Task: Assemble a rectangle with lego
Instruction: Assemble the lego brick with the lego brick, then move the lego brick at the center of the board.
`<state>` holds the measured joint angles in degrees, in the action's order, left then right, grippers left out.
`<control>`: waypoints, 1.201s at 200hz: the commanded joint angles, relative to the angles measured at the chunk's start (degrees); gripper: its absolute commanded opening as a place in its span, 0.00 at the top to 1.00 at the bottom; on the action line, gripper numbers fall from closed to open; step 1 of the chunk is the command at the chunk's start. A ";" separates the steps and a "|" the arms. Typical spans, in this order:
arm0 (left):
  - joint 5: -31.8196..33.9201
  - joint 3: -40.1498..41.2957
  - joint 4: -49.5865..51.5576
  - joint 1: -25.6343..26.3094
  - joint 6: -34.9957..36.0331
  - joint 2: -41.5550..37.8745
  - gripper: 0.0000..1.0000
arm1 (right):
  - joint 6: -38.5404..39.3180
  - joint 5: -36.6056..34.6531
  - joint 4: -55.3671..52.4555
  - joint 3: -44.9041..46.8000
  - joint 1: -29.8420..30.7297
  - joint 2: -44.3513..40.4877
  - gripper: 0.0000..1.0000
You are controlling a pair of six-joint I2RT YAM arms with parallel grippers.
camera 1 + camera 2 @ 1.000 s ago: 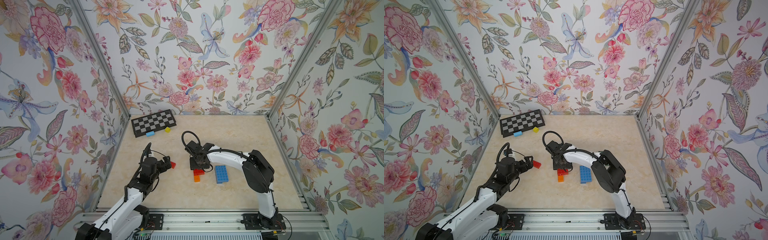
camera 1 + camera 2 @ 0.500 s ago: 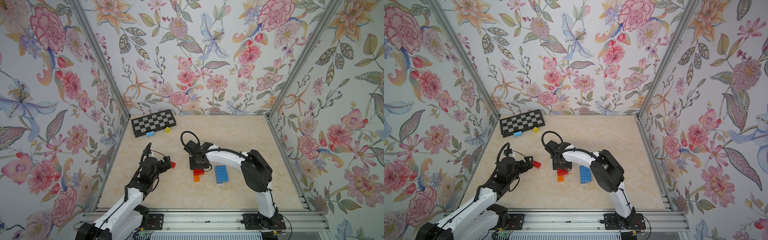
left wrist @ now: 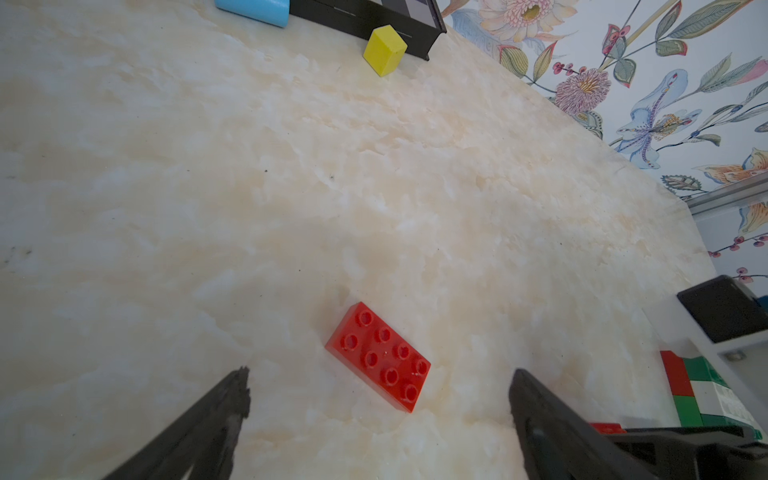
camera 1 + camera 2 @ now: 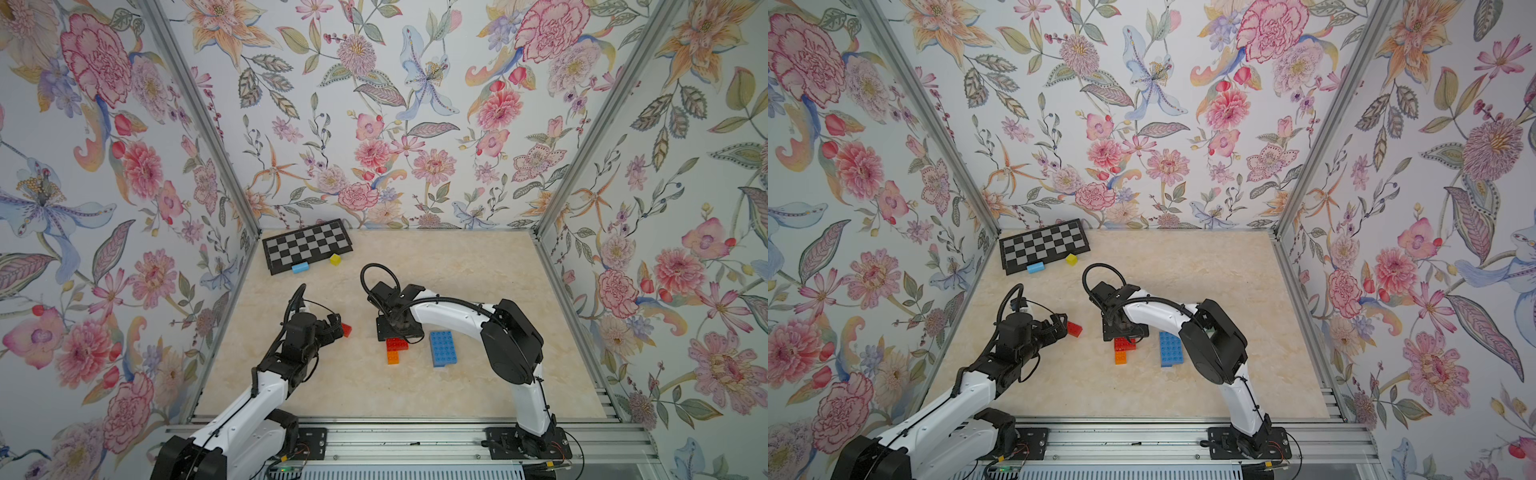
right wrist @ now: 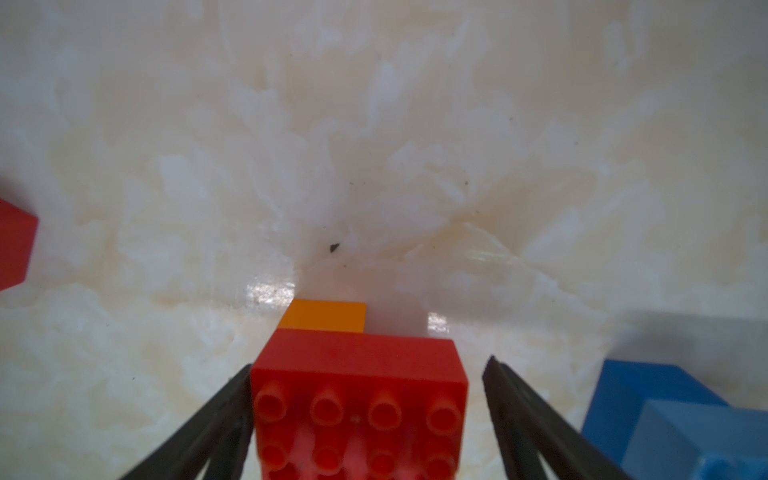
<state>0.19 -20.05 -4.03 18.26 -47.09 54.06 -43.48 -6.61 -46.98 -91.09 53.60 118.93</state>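
A loose red lego brick (image 4: 345, 329) (image 3: 378, 357) lies flat on the table, studs up. It sits just past the tips of my left gripper (image 4: 336, 326) (image 3: 380, 371), which is wide open and touches nothing. My right gripper (image 4: 397, 332) (image 5: 370, 363) points down over another red brick (image 4: 397, 344) (image 5: 357, 374) stacked on an orange brick (image 4: 392, 357) (image 5: 324, 316). Its jaws are open: one finger rests at the brick's side and the other stands off it. A blue lego block (image 4: 443, 348) (image 5: 665, 415) lies just right of the stack.
A checkerboard (image 4: 307, 245) lies at the back left, with a blue cylinder (image 4: 300, 267) and a yellow cube (image 4: 335, 259) at its front edge. Red, green and white bricks (image 3: 698, 395) show beside the right arm in the left wrist view. Floral walls close in three sides.
My right gripper's jaws have widened around the red brick on the orange one. Neither arm has moved noticeably, and the left gripper stays open.
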 commanded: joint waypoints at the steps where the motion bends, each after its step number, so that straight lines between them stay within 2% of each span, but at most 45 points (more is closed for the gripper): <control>1: 0.46 -1.90 0.66 -0.68 1.60 0.39 0.01 | -0.04 -1.80 -2.20 -1.33 0.04 -2.12 0.08; 39: 2.11 -4.36 1.89 -0.68 5.40 2.31 0.01 | -0.02 -2.55 -2.19 -1.05 0.09 -5.77 0.00; 76: 3.75 -10.79 4.62 -0.64 13.94 9.45 0.01 | -0.97 -5.14 -2.15 1.61 0.24 -11.93 0.00; 128: -2.70 -21.02 10.90 -0.72 25.79 24.23 0.01 | -3.75 -11.13 -1.75 8.39 1.57 -22.86 0.00; 162: -6.13 -22.65 11.68 -0.62 27.85 30.19 0.01 | -5.32 -13.62 -1.38 12.84 2.41 -28.86 0.00; 240: -4.98 -24.09 12.11 1.40 29.08 38.91 0.03 | -6.56 -16.72 0.33 17.50 3.35 -34.11 0.00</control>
<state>-4.54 -42.39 6.42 18.57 -19.92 90.54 -48.31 -20.82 -46.87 -74.41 56.40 86.35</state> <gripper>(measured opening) 0.978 0.996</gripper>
